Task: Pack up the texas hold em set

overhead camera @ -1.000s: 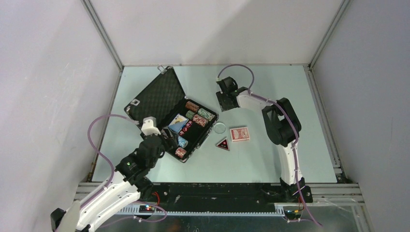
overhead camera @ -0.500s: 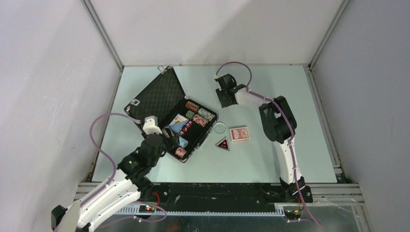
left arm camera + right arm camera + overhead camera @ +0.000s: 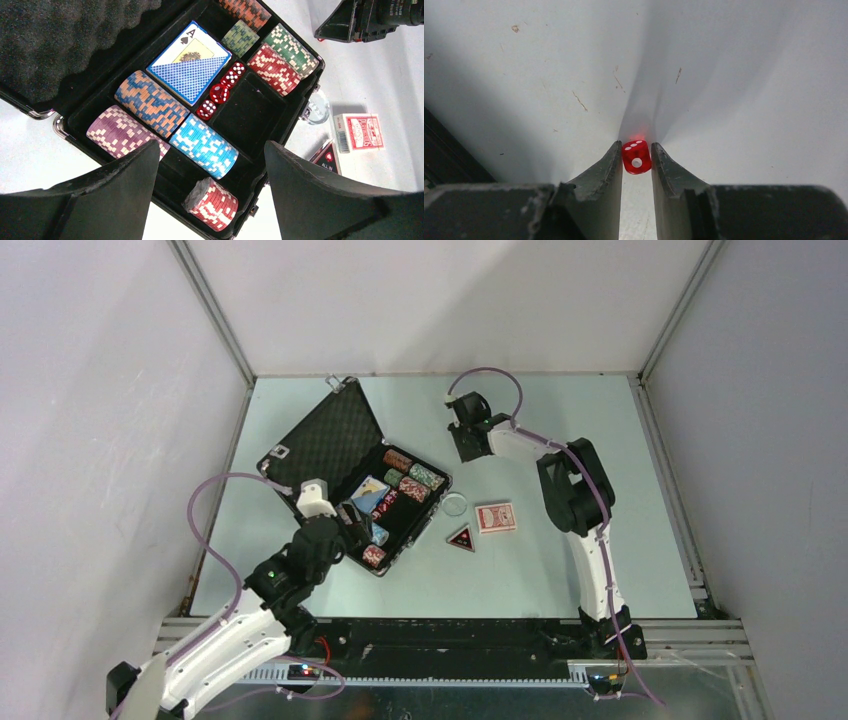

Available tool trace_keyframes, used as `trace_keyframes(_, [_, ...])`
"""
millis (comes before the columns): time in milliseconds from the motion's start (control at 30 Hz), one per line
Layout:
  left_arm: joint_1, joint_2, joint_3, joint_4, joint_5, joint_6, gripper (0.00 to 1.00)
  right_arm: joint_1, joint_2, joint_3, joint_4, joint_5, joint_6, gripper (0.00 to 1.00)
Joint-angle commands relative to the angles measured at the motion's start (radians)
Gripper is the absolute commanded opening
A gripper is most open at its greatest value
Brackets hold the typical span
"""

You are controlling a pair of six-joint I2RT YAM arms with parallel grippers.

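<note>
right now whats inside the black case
The case holds a blue card deck, a row of red dice and chip stacks around them. One slot beside the dice is bare. The fingers of the left gripper cover bits of its near edges.

We are in a robotics lab test cell: a pale table (image 3: pixel 560 570) boxed in by plain white panels (image 3: pixel 450 300) on metal frame rails (image 3: pixel 217 315), with two robot arms (image 3: pixel 575 490) bolted at its edge.
</note>
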State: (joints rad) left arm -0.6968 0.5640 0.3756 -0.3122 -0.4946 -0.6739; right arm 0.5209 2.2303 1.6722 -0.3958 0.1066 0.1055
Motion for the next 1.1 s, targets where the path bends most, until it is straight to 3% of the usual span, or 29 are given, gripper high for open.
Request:
trace_keyframes(0, [0.006,-0.013,0.013,0.030,-0.013,-0.009,0.83,0.020,-0.097,-0.011,-0.038,0.011,0.022,0.22])
trace_keyframes(433, [0.008,-0.067,0.013,-0.027,-0.049,-0.014,0.83,0.259,-0.296,-0.084,-0.030,-0.011,0.088,0.19])
trace_keyframes(700, [0.020,-0.112,0.013,-0.099,-0.100,-0.053,0.86,0.371,-0.212,-0.021,0.010,-0.094,0.167,0.16])
trace_keyframes(1067, [0.030,-0.159,-0.004,-0.115,-0.086,-0.058,0.86,0.420,-0.130,-0.013,0.102,-0.187,0.234,0.12])
